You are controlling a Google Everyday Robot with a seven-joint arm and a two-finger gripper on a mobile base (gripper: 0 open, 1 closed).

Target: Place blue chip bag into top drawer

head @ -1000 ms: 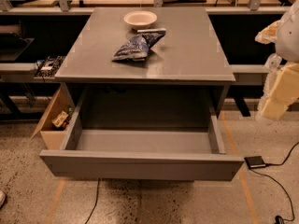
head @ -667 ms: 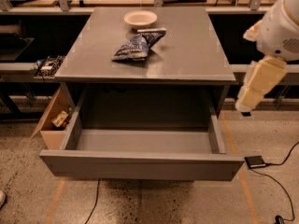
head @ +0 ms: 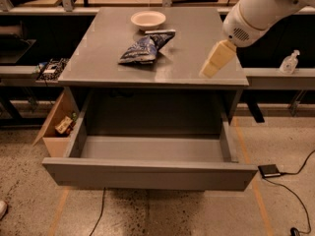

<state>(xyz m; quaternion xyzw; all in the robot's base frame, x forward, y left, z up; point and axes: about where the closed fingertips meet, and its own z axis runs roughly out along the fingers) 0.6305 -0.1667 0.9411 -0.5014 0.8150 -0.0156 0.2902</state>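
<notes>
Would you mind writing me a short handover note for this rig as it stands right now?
Gripper: above the right side of the cabinet top, carrying nothing, apart from the bag.
Blue chip bag: lying on the cabinet top, just in front of the white bowl.
Top drawer: pulled open, nothing visible inside.
Done: drawer is open.
Left: grasp the bag, carry it over the drawer and put it in.

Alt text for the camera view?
A blue chip bag lies on the grey cabinet top beside a white bowl, above the pulled-out top drawer. The gripper hovers over the cabinet's right front corner, apart from the bag.
</notes>
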